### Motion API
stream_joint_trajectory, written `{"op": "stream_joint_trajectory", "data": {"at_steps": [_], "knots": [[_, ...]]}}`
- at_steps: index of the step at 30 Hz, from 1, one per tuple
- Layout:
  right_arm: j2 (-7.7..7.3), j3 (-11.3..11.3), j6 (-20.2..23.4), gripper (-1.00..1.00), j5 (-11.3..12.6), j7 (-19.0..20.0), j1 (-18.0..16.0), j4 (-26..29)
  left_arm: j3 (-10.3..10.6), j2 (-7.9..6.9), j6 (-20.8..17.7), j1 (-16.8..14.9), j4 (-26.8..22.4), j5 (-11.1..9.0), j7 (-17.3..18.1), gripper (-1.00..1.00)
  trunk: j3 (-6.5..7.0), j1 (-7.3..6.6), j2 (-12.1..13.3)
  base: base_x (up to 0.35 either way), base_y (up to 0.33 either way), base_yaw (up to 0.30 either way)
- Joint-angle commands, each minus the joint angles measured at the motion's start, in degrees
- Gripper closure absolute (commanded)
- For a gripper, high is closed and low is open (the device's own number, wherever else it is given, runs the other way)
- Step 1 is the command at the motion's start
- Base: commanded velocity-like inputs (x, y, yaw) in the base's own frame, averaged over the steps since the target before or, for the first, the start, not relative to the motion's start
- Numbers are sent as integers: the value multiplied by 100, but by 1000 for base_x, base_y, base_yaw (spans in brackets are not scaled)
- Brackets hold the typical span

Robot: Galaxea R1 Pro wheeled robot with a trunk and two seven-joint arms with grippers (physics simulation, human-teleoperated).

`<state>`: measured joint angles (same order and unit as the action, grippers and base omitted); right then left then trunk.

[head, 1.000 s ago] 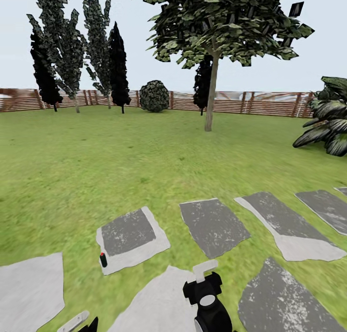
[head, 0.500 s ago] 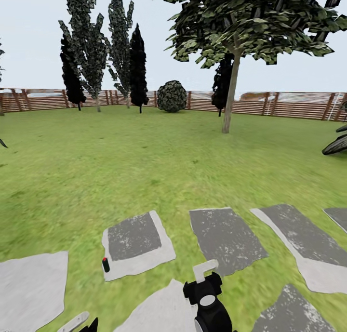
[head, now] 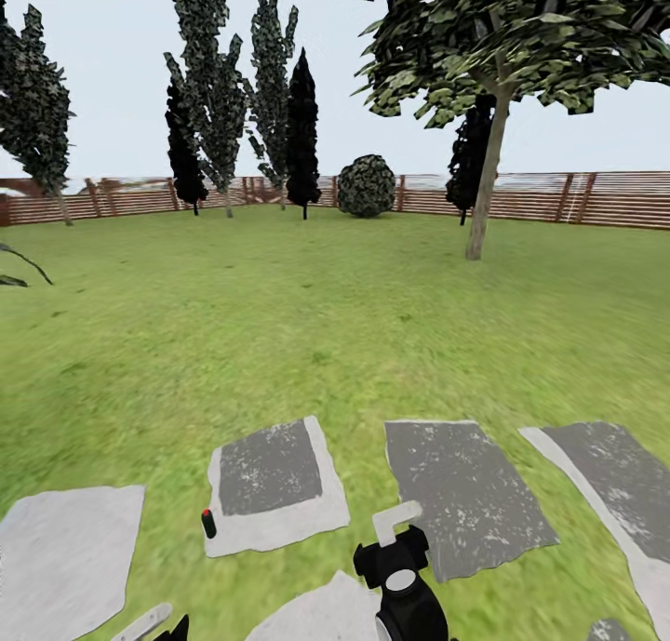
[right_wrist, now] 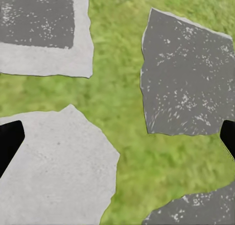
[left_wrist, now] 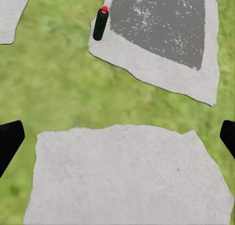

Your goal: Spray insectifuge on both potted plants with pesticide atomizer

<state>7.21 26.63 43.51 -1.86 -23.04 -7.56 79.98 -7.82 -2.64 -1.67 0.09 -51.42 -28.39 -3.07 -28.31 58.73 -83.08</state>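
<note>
Stepping stones (head: 268,487): rough stone, matt, pale grey rims around dark speckled faces; lawn (head: 307,325): coarse matt grass, mottled green; fence (head: 596,197): brown slatted wood, unpolished; small bottle (head: 208,524): smooth dark body with a red cap, looks like plastic, faint sheen in the left wrist view (left_wrist: 101,24); right arm housing (head: 402,580): glossy black plastic with a white disc and a pale matt bracket; tree trunk (head: 486,190): dull grey-brown bark.

Green lawn (head: 279,325), stepping stones (head: 465,492), wooden fence (head: 605,199).
</note>
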Motion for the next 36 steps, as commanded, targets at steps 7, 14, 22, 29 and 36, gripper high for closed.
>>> {"op": "stream_joint_trajectory", "data": {"at_steps": [7, 14, 22, 29, 36], "knots": [[0, 0, 0, -100, -3, 2, 0, 0, 0, 0, 0, 0, 0, 0, -1, -100, 0, 0, 0, 283, -230, 233], [0, 0, 0, -100, -2, 2, 0, 0, 0, 0, 0, 0, 0, 0, -1, -100, 0, 0, 0, 281, -232, 233], [0, 0, 0, -100, -1, 2, 0, 0, 0, 0, 0, 0, 0, 0, -1, -100, 0, 0, 0, 281, -233, 233], [0, 0, 14, -100, 1, 2, 0, -5, 0, 0, 1, 0, 0, -3, -1, -100, 0, 0, 0, 276, -237, 233], [0, 8, 20, -100, 1, 2, 0, -9, 0, -1, 6, 0, 0, 0, -1, -100, 0, 0, 0, 253, -254, 235]]}}
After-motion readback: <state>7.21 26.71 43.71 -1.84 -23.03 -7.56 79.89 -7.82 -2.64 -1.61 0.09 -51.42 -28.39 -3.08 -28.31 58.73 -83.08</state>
